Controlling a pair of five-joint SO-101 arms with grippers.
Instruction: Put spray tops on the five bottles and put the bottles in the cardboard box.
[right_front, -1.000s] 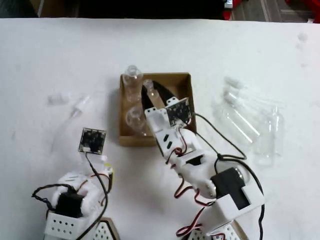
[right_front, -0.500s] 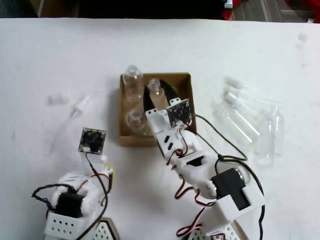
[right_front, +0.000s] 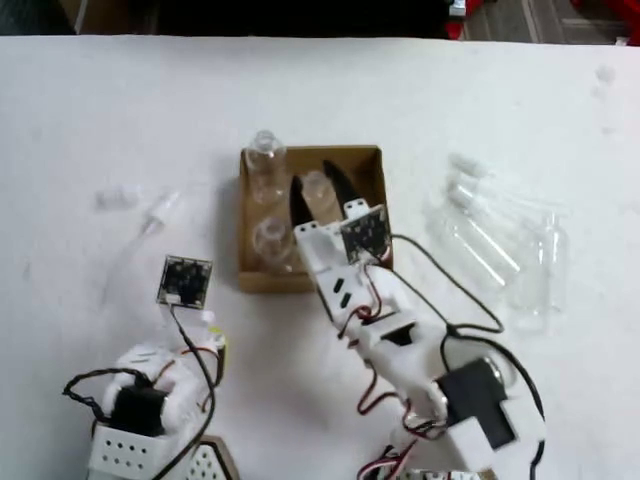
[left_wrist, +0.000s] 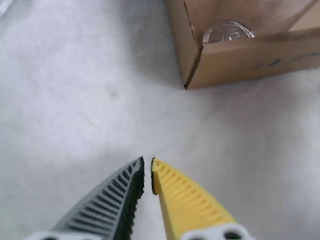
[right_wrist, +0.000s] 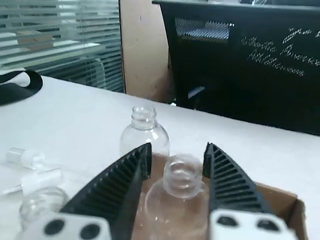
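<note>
Cardboard box (right_front: 368, 170) mid-table. Right gripper (right_front: 314, 180) above it, jaws apart, straddling the neck of an uncapped bottle (right_wrist: 177, 175) standing inside; contact not discernible. Best to lift straight up with the jaws wide, clear of the two other bottles (right_front: 270, 238) at 8 and 11 o'clock within the box. Loose bottles (right_front: 500, 245) at 3 o'clock. Left gripper (left_wrist: 147, 162) closed, empty, at 7 o'clock. Spray tops (right_front: 115, 197) at 9 o'clock, none fitted.

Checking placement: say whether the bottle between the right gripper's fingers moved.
Yes. The bottle slid toward the cardboard box's middle, away from the bottle at its far corner.
</note>
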